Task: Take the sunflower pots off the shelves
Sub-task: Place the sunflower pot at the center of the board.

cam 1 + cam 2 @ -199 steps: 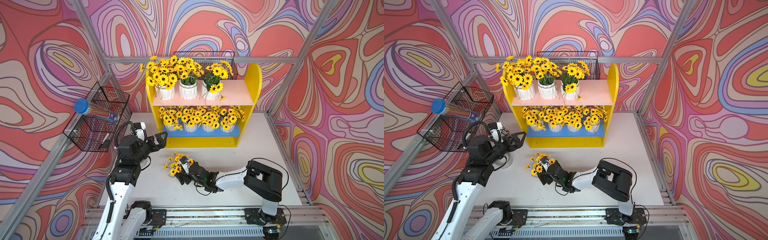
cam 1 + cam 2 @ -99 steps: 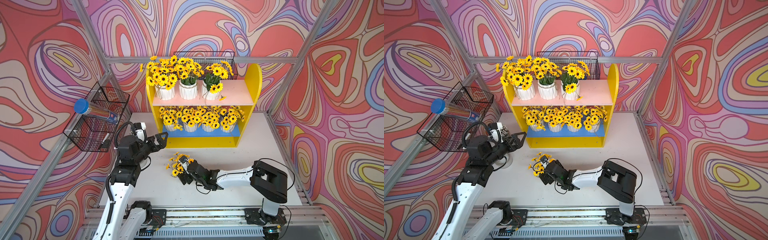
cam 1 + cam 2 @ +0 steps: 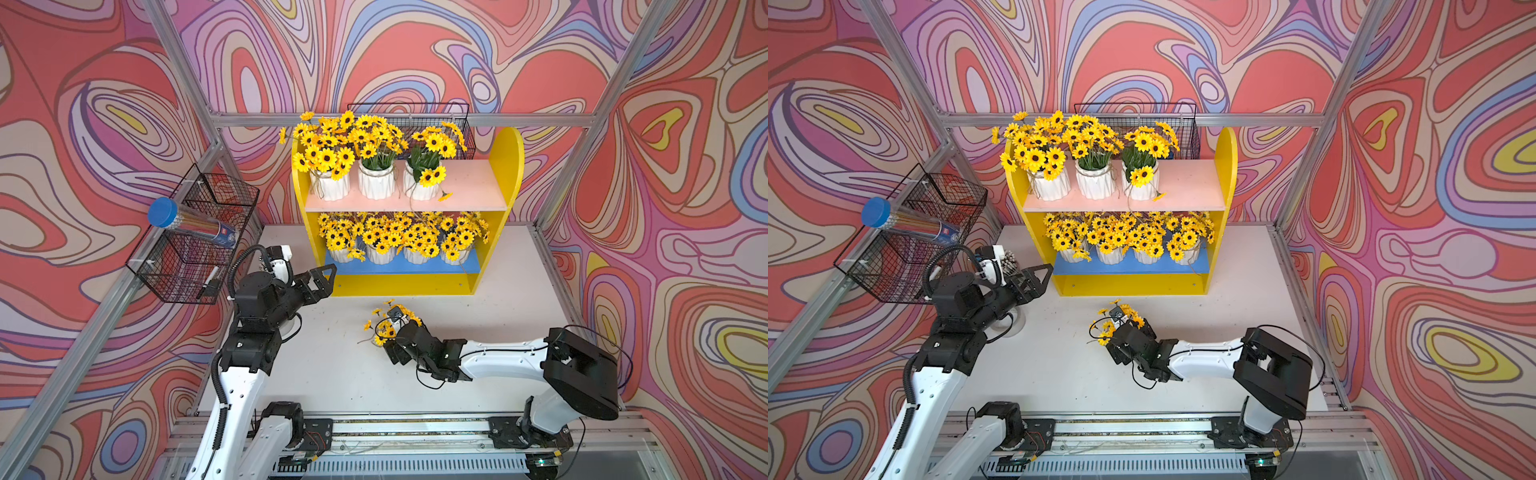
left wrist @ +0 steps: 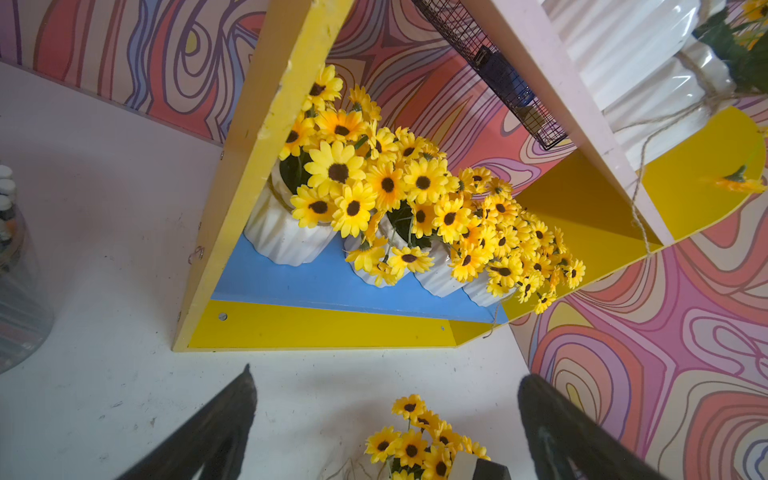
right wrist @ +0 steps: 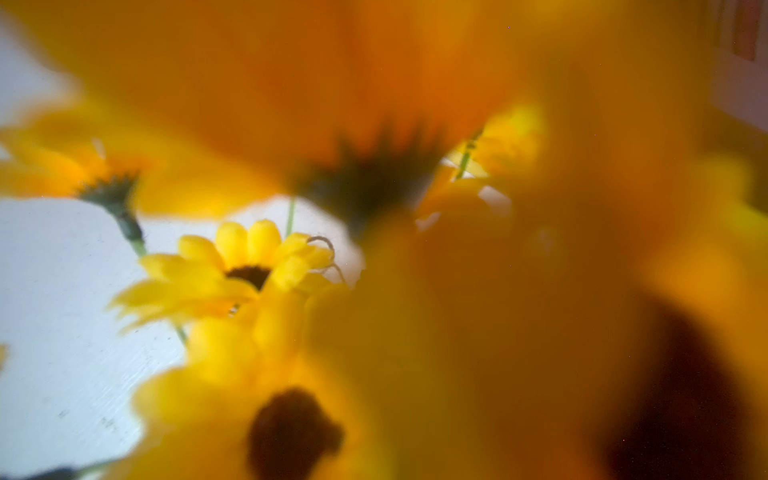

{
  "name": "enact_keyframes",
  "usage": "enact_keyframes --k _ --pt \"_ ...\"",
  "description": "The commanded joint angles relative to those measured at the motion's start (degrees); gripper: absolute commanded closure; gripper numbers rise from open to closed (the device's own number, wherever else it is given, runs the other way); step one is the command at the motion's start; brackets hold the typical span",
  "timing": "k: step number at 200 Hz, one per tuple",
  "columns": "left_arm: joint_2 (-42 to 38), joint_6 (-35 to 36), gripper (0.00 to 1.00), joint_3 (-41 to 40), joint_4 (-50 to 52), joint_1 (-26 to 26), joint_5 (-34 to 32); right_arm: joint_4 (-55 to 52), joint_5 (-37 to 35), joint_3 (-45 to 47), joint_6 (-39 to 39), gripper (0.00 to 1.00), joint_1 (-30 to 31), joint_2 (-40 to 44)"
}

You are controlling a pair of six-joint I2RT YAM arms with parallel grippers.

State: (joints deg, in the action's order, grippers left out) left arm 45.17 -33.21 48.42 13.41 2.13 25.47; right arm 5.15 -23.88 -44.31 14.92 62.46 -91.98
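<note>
Straddling 1 sunflower pot (image 3: 377, 338) on the desk (image 3: 332, 365) with right tool (image 3: 392, 334), grip impossible to tell; aiming empty, spread left tool (image 4: 386, 371) at shelves (image 3: 505, 166) for another.

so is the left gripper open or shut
Open: on the left gripper the two black fingers stand wide apart in its wrist view, only table and the desk pot's sunflowers in view between them.
</note>
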Motion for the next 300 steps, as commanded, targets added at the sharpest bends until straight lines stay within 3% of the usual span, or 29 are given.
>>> enact_keyframes --k 1,92,131,189,213,266,289,300 --pt "-0.35 -0.88 0.0 -0.53 -1.94 -0.37 0.88 -4.25 -7.39 2.89 3.66 0.71 -1.31 1.15" --pt "-0.34 -1.12 0.0 -0.55 -2.33 -0.37 1.22 -13.31 -14.7 5.08 12.77 0.7 -12.46 7.86" --pt "-0.34 -1.11 0.0 -0.57 -2.34 -0.37 1.34 -14.81 -14.19 5.52 12.42 0.69 -17.17 10.65" --pt "-0.17 -1.16 0.0 -0.59 -2.5 -0.37 1.52 -17.15 -15.11 4.98 15.38 0.69 -17.54 11.38" --pt "0.0 -1.35 0.0 -0.53 -2.6 -0.38 1.65 -21.2 -15.33 4.49 20.53 0.65 -17.54 12.25" --pt "0.01 -1.3 0.0 -0.62 -2.4 -0.37 1.59 -17.88 -12.87 4.4 16.78 0.48 -17.55 15.53" --pt "0.01 -1.23 0.0 -0.6 -2.34 -0.37 1.33 -18.65 -12.49 4.21 15.64 0.33 -17.54 19.11" --pt "0.01 -1.24 0.0 -0.57 -2.34 -0.37 1.21 -18.9 -12.73 4.6 15.25 0.31 -17.54 20.28"
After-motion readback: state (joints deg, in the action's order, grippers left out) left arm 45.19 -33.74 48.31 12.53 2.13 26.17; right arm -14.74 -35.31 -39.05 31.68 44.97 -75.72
